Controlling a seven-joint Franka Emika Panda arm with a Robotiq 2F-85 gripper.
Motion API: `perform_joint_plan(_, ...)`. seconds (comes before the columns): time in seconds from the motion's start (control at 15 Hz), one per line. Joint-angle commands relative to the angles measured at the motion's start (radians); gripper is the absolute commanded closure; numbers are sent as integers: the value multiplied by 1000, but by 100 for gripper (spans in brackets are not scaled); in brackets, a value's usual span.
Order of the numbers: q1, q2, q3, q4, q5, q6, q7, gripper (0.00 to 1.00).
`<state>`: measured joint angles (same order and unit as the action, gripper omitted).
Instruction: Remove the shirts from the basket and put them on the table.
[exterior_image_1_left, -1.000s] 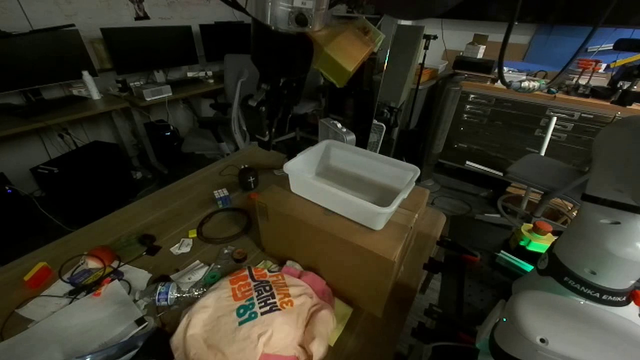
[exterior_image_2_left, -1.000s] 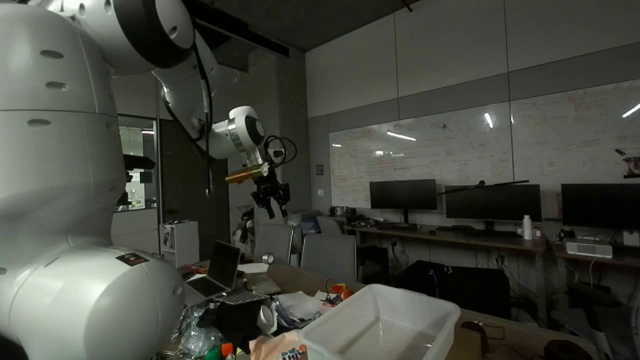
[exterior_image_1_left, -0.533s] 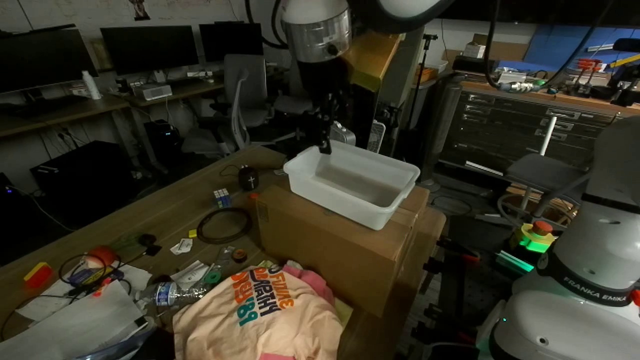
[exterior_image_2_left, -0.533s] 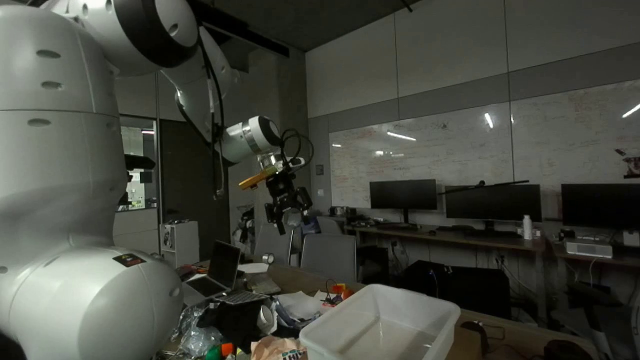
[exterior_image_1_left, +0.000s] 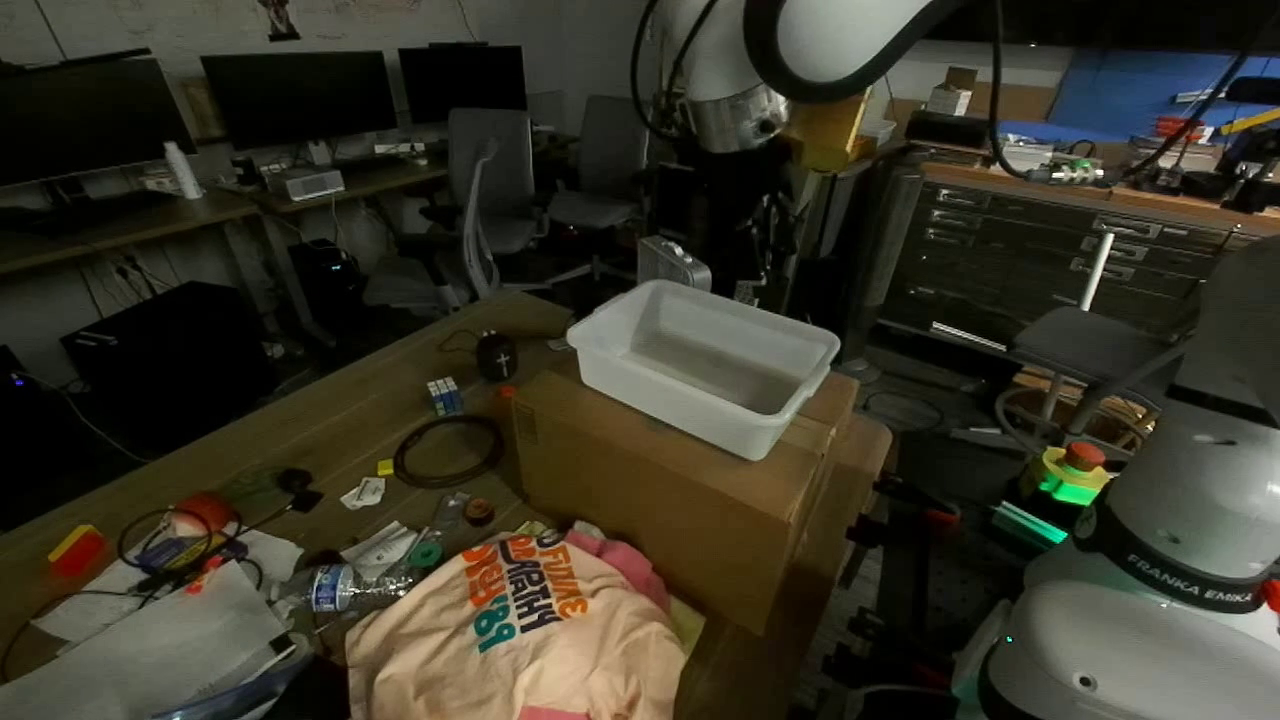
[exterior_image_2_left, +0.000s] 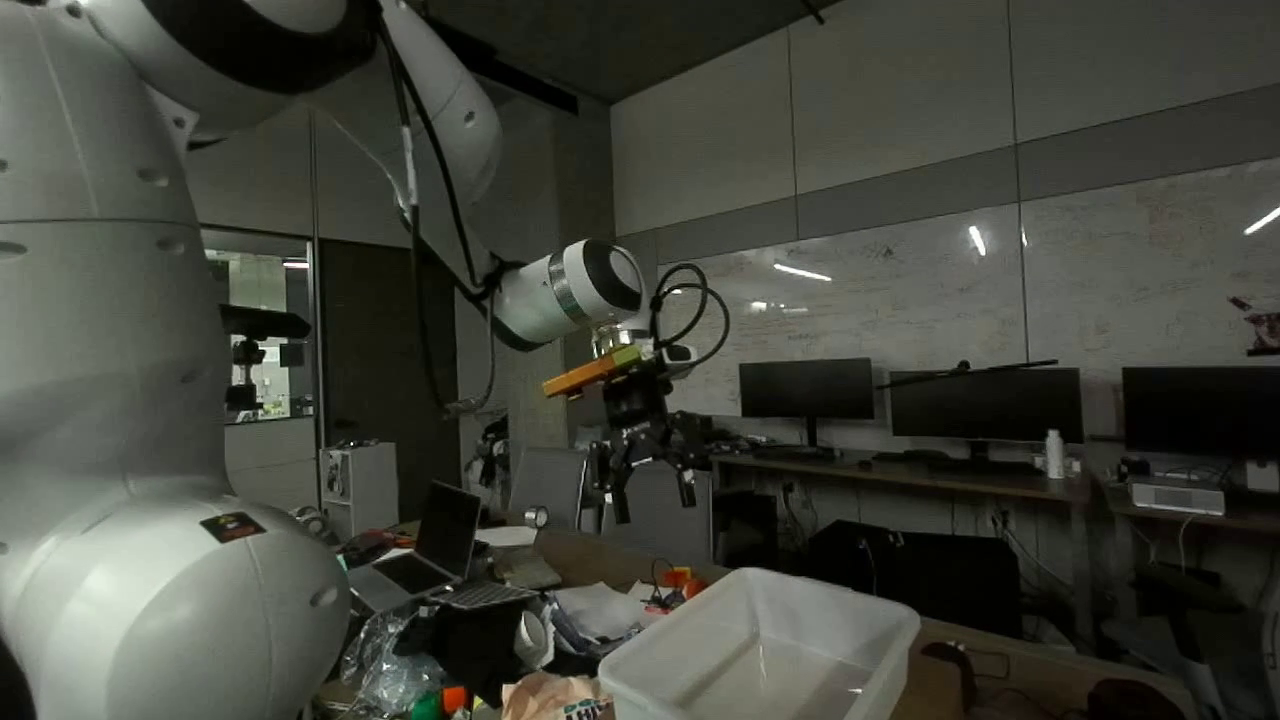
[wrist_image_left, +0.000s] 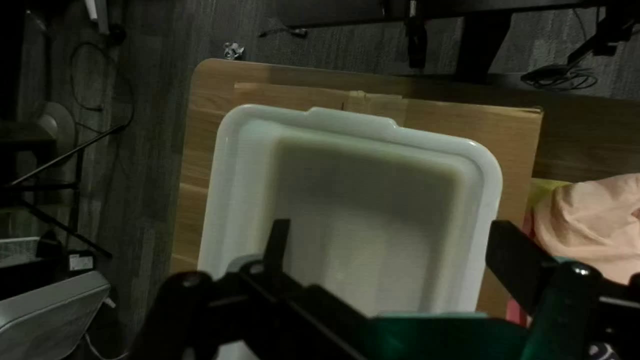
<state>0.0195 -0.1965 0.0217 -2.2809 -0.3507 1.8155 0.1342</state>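
Since half a second ago the arm (exterior_image_2_left: 545, 300) has swung across in both exterior views and come down, while the basket (exterior_image_1_left: 680, 405) and the shirt (exterior_image_1_left: 560, 650) hold their places. At the arm's end the gripper (exterior_image_2_left: 655, 503) hangs higher than the basket and apart from it, its two fingers (wrist_image_left: 277, 242) spread wide. Seen from the wrist, one finger shows against the basket's inside and the other crosses the rim nearest the shirt.

The white basket sits upright on a cardboard box (exterior_image_1_left: 650, 510), its floor in plain sight. That box stands just inside the rounded corner of the worktop (exterior_image_1_left: 340, 425), near the long edge on the robot's side. Along the same edge, farther from that corner, the peach shirt with coloured lettering lies rumpled on the worktop, just beside the box.

Toward the opposite long edge are a puzzle cube (exterior_image_1_left: 444, 397), a black round object (exterior_image_1_left: 496, 357) marked with a white cross, and a coil of dark cable (exterior_image_1_left: 440, 481). Farther from the rounded corner lie a plastic bottle (exterior_image_1_left: 335, 588) and sheets of paper (exterior_image_1_left: 180, 640). Beyond the opposite edge stand a grey office chair (exterior_image_1_left: 492, 140) and monitors (exterior_image_1_left: 298, 92).
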Motion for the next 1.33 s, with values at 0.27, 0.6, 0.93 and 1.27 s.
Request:
perform_joint_plan(0.27,-93,-188,-104,-200,39,184,-50,0)
perform_joint_plan(0.6,-159,-240,-137,-285,73,413,27,0)
perform_joint_plan(0.93,-204,-264,-150,-359,99,546,11,0)
perform_joint_plan(1.27,-213,-234,-140,-355,100,522,-22,0)
